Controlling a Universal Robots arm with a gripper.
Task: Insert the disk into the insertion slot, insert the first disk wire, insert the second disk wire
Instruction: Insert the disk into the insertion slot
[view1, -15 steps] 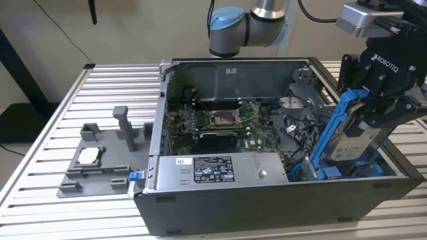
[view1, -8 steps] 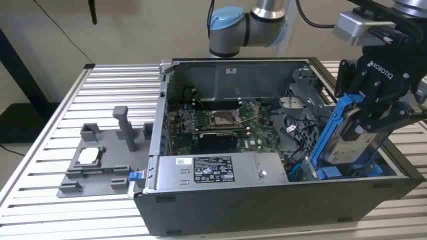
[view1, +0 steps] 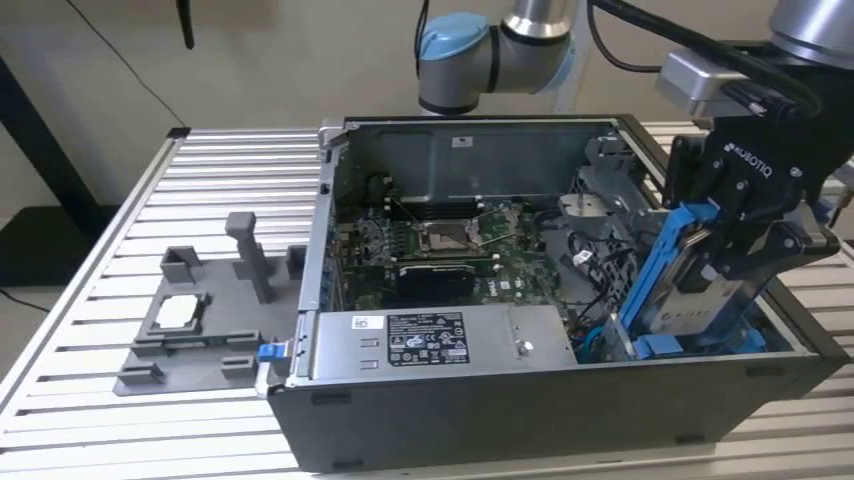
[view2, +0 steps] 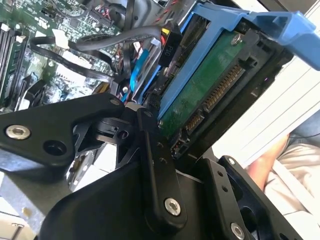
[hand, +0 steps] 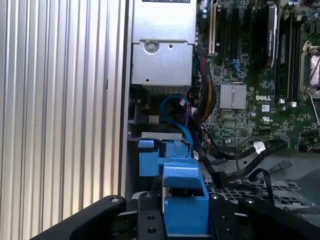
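Observation:
My gripper (view1: 742, 262) is shut on the disk (view1: 683, 292), a silver-grey drive in a bright blue carrier, held upright on edge. It stands at the exterior view's right end of the open computer case, its lower end down among the blue tabs of the insertion slot (view1: 663, 347). In the second wrist view the disk's green circuit side and connector (view2: 212, 85) sit between the black fingers (view2: 156, 165). The first wrist view looks along the blue carrier (hand: 185, 200) toward the slot's blue tabs (hand: 150, 161). Loose black wires (hand: 242, 156) and a blue wire (hand: 176, 109) lie beside the slot.
The case (view1: 534, 420) stands on a slatted metal table (view1: 134, 200). Inside are the motherboard (view1: 447, 240) and a silver labelled box (view1: 427, 345). A grey fixture (view1: 187, 330) holding a small square chip sits at the exterior view's left. Part of a person (view2: 285, 167) shows beyond the case.

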